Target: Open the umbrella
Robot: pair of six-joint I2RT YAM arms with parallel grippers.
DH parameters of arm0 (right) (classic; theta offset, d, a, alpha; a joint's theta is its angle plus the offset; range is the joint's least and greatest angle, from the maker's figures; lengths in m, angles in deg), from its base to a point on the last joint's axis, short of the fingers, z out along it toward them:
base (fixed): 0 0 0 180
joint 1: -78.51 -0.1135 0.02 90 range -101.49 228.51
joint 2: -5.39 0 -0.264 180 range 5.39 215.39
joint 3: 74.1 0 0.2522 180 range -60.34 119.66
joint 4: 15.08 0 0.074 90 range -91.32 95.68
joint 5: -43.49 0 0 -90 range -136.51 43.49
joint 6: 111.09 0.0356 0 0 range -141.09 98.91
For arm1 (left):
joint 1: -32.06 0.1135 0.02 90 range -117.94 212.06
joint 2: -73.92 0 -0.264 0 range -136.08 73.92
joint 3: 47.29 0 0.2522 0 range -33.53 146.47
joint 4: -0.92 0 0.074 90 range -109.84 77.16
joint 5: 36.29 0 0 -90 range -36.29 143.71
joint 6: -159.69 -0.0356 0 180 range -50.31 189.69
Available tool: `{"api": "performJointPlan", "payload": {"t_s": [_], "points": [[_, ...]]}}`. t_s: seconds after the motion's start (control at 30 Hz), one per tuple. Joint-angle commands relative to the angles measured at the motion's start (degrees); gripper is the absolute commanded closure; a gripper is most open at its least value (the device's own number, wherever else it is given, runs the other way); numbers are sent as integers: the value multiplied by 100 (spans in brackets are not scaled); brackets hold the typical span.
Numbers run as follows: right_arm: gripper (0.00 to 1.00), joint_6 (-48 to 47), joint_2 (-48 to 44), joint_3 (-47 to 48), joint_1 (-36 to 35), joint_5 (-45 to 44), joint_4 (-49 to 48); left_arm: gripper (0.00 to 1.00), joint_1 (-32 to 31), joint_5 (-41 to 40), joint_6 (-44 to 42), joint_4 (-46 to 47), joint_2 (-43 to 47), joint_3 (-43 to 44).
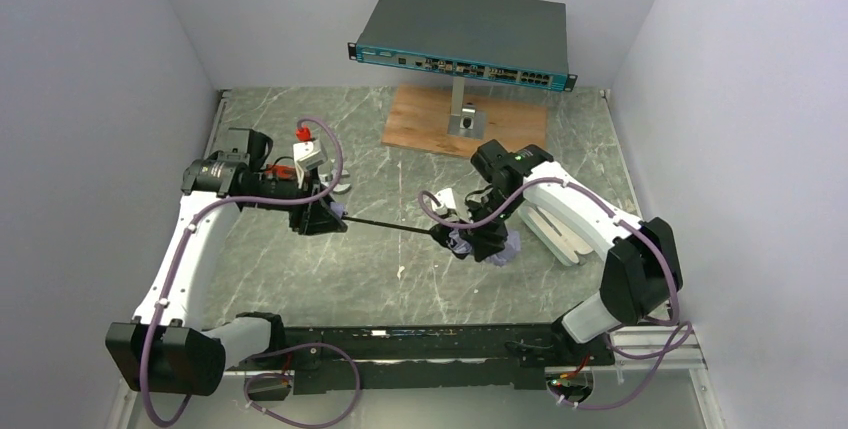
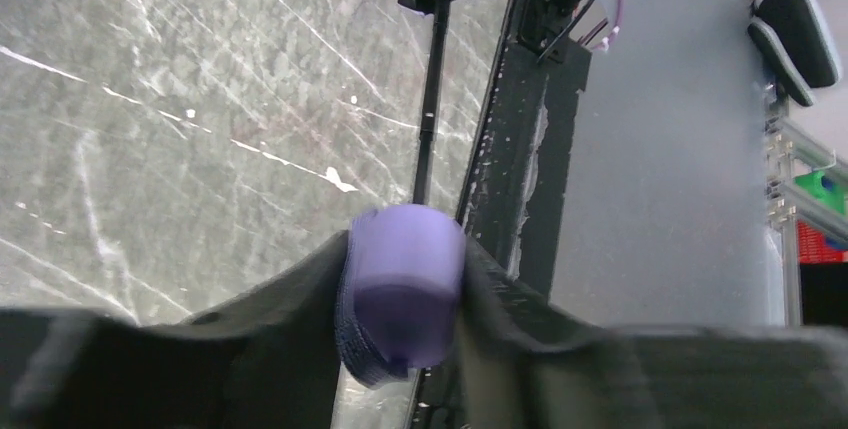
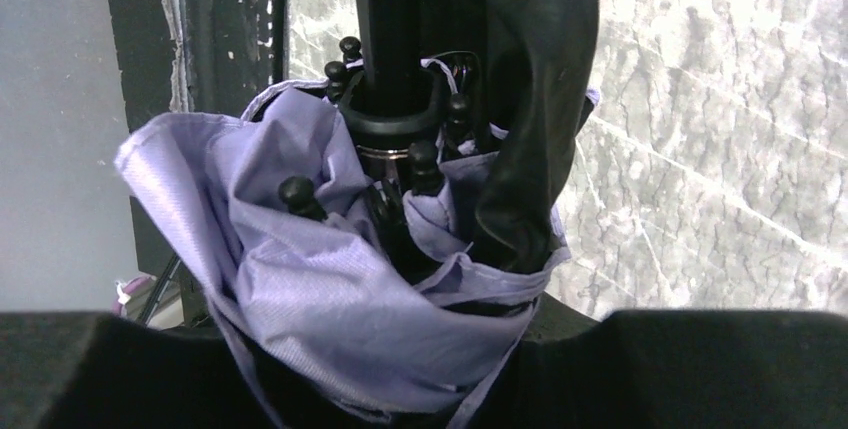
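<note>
Stretched at a slant well above the grey marbled table (image 1: 330, 284), between the two arms: the pale lavender folding umbrella (image 1: 390, 226), thin black shaft (image 2: 432, 99) drawn out, canopy not yet spread. At one end, the small rounded lavender handle (image 2: 405, 289), pinched in the left gripper (image 1: 322, 211), jaws closed against both its sides. At the other end, the bunched lavender canopy (image 3: 330, 289) with its black rib tips, clamped in the right gripper (image 1: 487, 244), jaws part-closed around the bundle.

Apparently midway through the pull-and-spread step. Squeeze the handle firmly; smooth and rounded, so likely to slip. Hold the shaft straight along the line between the grippers, without bending so thin a rod. Ease the clamp on the fabric, since ribs squeezed together cannot fan out. Push on the black collar (image 3: 395, 129) round the shaft instead of the cloth. Keep clear of the table for room.

Only container on the table: a pale oblong capsule case (image 1: 556, 231), lying under the right forearm, apart from the umbrella. Seemingly parted into two halves, with nothing visible inside, though too small to tell for sure.
</note>
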Motion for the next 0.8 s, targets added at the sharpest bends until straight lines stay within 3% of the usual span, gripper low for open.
{"api": "performJointPlan", "payload": {"t_s": [0.0, 0.13, 0.33, 0.47, 0.6, 0.77], "points": [[100, 82, -338, 36, 26, 162, -106, 66, -19, 257, 137, 358, 110, -151], [100, 521, -65, 501, -35, 432, -274, 99, -340, 432, 870, 1012, 96, -338], [100, 1216, 275, 1356, -589, 909, -871, 100, -867, 339, 2291, 2847, -3, -1109], [100, 1432, 426, 1613, -925, 1010, -1228, 100, -1366, 209, 2275, 2960, -370, -885], [100, 1321, 410, 1521, -936, 921, -1366, 100, -1386, 190, 2614, 3545, -486, -991], [100, 638, 447, 994, -678, 453, -964, 100, -1131, 216, 2360, 3217, -523, -780]]}}
